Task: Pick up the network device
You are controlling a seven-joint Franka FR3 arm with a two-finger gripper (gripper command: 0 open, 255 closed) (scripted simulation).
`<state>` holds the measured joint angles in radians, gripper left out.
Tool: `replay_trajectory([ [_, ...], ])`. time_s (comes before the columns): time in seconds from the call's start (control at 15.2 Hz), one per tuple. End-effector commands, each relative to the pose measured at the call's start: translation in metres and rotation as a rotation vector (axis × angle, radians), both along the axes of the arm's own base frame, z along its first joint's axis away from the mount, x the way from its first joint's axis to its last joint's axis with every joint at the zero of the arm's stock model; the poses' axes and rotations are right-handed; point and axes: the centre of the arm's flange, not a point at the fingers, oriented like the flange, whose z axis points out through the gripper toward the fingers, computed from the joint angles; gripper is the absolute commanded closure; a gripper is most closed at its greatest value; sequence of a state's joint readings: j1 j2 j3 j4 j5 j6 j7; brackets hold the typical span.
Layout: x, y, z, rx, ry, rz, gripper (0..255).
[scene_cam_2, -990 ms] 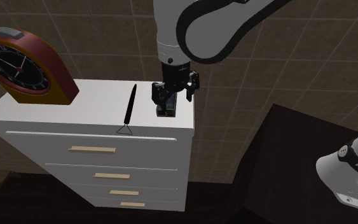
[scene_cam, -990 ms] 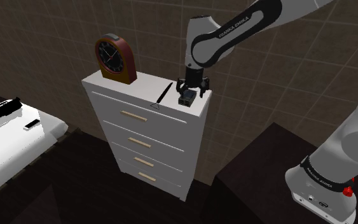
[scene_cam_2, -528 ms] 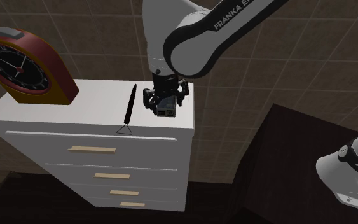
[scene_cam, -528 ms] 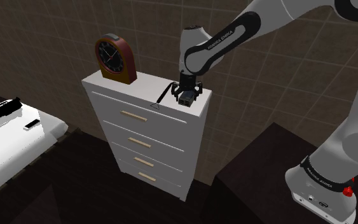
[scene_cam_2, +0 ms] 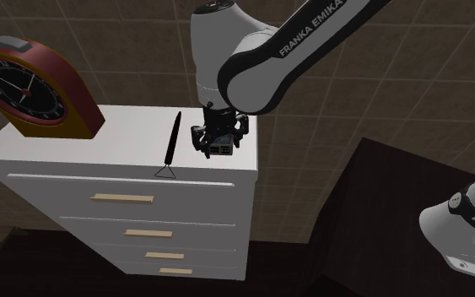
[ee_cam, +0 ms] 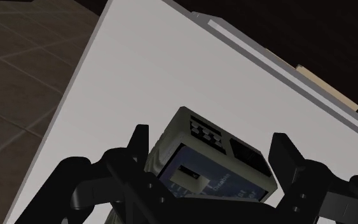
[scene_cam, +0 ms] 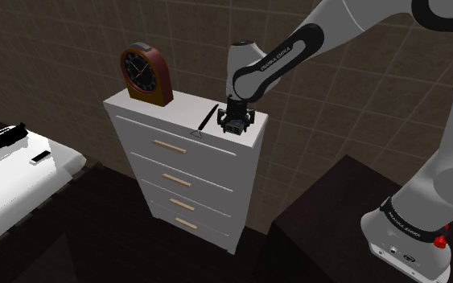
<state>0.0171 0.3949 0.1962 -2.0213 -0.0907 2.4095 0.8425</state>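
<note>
The network device (ee_cam: 212, 162) is a small grey-green box with a dark face and ports, lying on the white dresser top (ee_cam: 139, 76) near its right end. My black gripper (ee_cam: 212, 143) comes down over it, one open finger on either side of it with a gap, so the fingers do not clasp it yet. In the shoulder view the gripper (scene_cam: 232, 123) and the device (scene_cam: 233, 126) sit at the dresser's (scene_cam: 160, 112) right end. In the second exterior view the device (scene_cam_2: 219, 147) still rests on the dresser top (scene_cam_2: 117, 139), between the open fingers.
A thin black pen-like rod (scene_cam: 207, 118) with a wire triangle lies just left of the device. A red-brown clock (scene_cam: 145, 74) stands at the dresser's far left. A white bed (scene_cam: 15, 181) with dark items is at the left; a dark cabinet (scene_cam: 329, 225) is at the right.
The arm has swung its elbow over and the hand has sunk lower onto the device. The fingers, spread wide a second ago, are still spread wide around it.
</note>
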Motion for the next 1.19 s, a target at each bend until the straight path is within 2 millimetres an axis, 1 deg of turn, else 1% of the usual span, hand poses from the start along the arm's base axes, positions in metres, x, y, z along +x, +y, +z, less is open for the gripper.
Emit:
replay_trajectory([
  [0.0, 0.0, 0.0, -0.002, 0.0, 0.001, 0.0, 255],
  [0.4, 0.0, 0.0, -0.002, 0.0, 0.001, 0.0, 255],
  [1.12, 0.0, 0.0, 0.056, 0.0, 0.001, 0.0, 255],
])
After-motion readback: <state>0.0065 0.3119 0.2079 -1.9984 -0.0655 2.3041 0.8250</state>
